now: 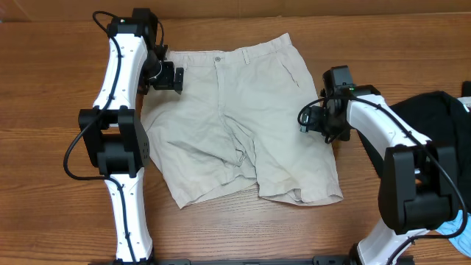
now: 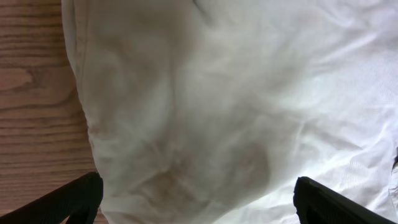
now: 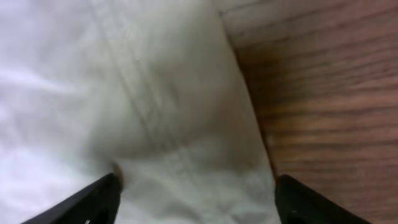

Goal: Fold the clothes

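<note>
The beige khaki shorts [image 1: 235,118] lie flat on the wooden table, waistband at the far side, legs toward the front. My left gripper [image 1: 168,77] is open at the shorts' left waist edge; in the left wrist view its fingertips [image 2: 199,202] straddle the cloth's edge [image 2: 186,112]. My right gripper [image 1: 315,118] is open at the right leg's outer seam; in the right wrist view its fingertips [image 3: 196,202] straddle the seamed edge [image 3: 161,106]. Neither gripper has closed on the cloth.
A black garment [image 1: 434,118] lies at the right edge of the table under the right arm. A small light blue cloth [image 1: 456,224] shows at the lower right. Bare wood [image 1: 44,96] surrounds the shorts.
</note>
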Robot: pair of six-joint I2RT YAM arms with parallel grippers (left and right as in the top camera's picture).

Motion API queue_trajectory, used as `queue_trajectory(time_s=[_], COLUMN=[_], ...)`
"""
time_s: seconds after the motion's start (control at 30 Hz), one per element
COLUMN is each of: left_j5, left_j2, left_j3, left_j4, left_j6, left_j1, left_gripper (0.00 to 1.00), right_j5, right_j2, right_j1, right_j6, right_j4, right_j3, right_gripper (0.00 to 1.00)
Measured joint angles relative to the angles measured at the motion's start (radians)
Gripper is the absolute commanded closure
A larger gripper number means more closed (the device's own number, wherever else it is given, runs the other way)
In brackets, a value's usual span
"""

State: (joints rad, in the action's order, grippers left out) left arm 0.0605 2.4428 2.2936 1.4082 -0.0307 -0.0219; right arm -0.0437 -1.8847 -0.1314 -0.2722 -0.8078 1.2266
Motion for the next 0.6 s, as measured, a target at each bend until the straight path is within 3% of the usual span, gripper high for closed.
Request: queue_trajectory(time_s=[0.13,0.4,0.53,0.6], left_j5=[0.0,0.0,0.0,0.0], left_j2=[0.0,0.0,0.0,0.0], left_j3=[0.0,0.0,0.0,0.0], left_j4=[-0.002,-0.003,-0.003,-0.004], left_j6=[0.0,0.0,0.0,0.0], left_j1=[0.0,0.0,0.0,0.0], left_gripper=[0.0,0.0,0.0,0.0], right_j5=[0.01,0.028,0.009,0.003], right_j2=[-0.044,-0.066,-0.077,-0.085], right_j1=[0.0,0.005,0.005,0.005], right_j6=[-0.017,-0.072,-0.091,-0.102], right_j4=[0.037,0.104,0.177,0.214], right_j3=[-0.003,0.0,0.002,0.002], right_gripper=[0.37,0.8,0.91,0.92])
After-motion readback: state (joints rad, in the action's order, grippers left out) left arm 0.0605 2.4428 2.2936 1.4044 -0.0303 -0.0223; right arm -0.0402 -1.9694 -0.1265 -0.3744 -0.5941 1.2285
